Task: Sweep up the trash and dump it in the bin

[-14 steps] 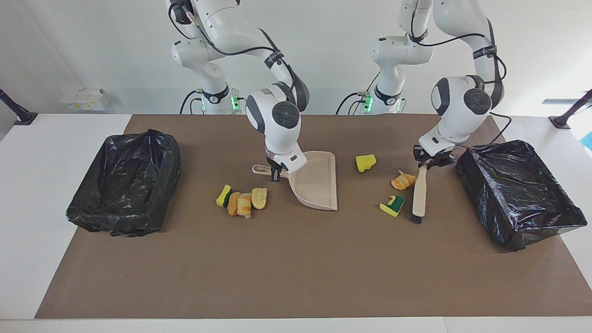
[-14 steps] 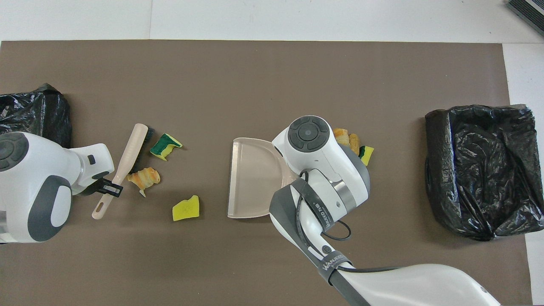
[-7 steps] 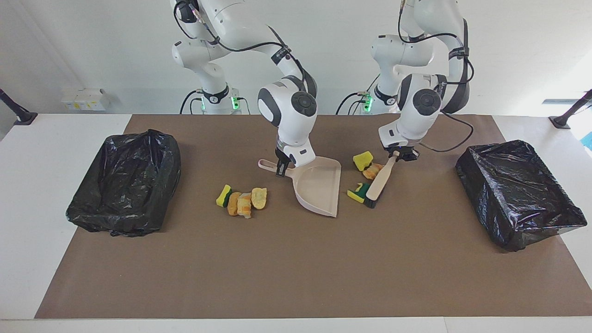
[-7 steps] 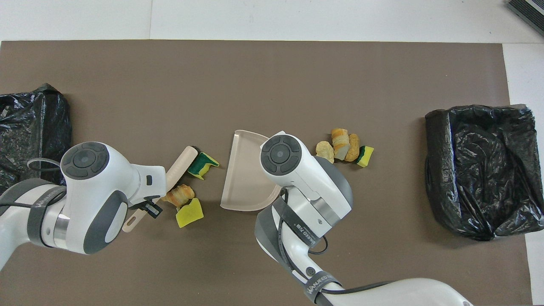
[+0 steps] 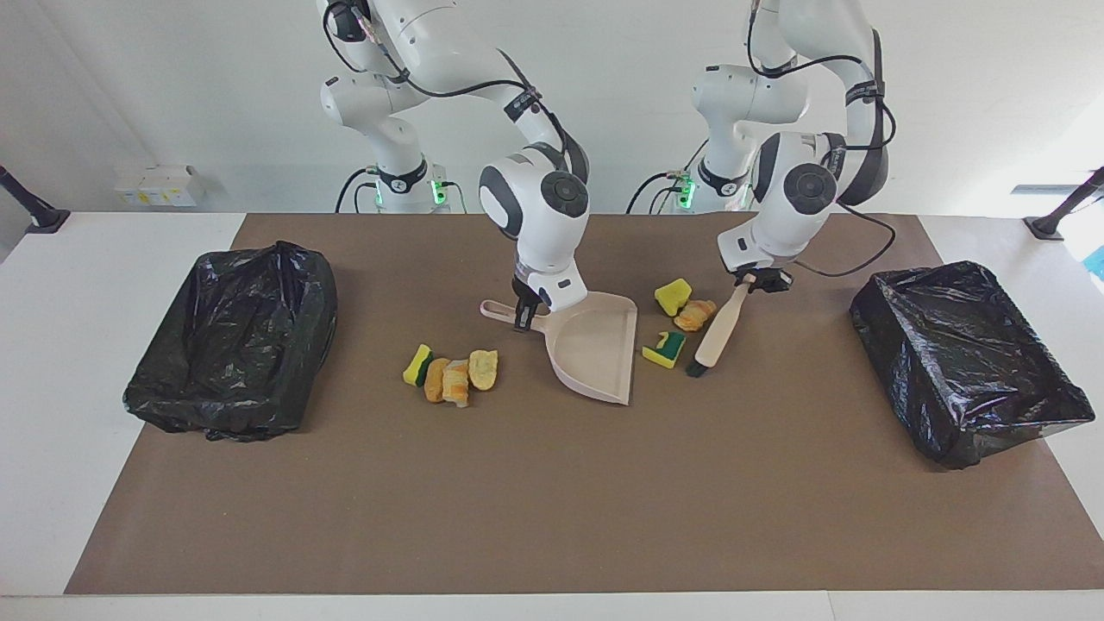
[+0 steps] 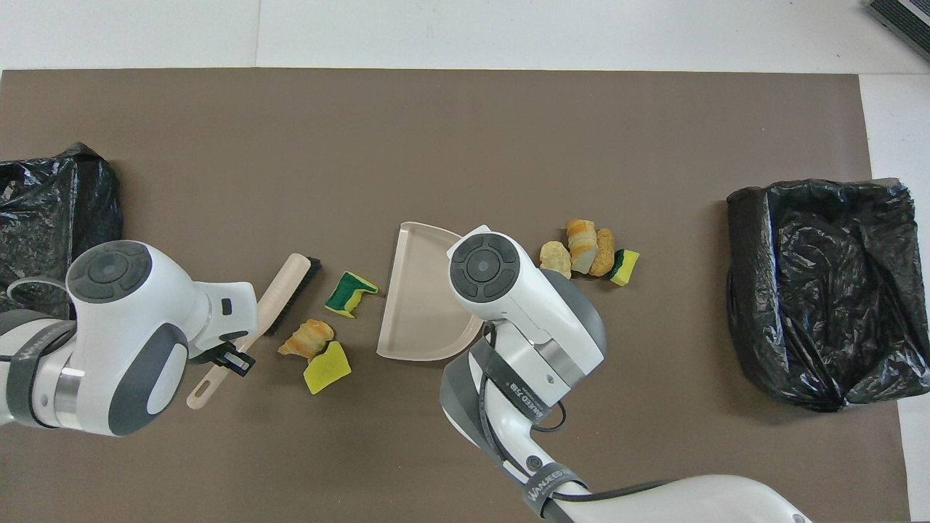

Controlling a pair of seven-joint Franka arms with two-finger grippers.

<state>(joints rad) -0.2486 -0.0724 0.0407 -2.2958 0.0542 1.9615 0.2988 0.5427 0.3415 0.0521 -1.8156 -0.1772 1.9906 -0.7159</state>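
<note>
On the brown mat covering the white bench (image 5: 52, 345), the right claw (image 5: 521, 317) is clamped on the handle of a beige plastic dustpan (image 5: 593, 347) whose open edge faces three pieces of trash (image 5: 680, 323): a yellow sponge chunk, a golden-brown bread bit and a green-backed sponge piece. The left claw (image 5: 761, 283) grips the top of a beige hand brush (image 5: 718, 329), its dark bristles down on the mat just beside those pieces. A second cluster of sponge and bread bits (image 5: 451, 373) lies toward the right arm's end, and a black-bagged bin (image 5: 233, 341) sits at each end, the other (image 5: 966, 362) by the left arm.

A white table (image 5: 52, 362) carries a brown mat (image 5: 552, 500). On the mat lie two black-lined bins (image 5: 233, 341) (image 5: 966, 358), a dustpan (image 5: 595, 345), and scattered trash (image 5: 453, 373) (image 5: 677, 319).
</note>
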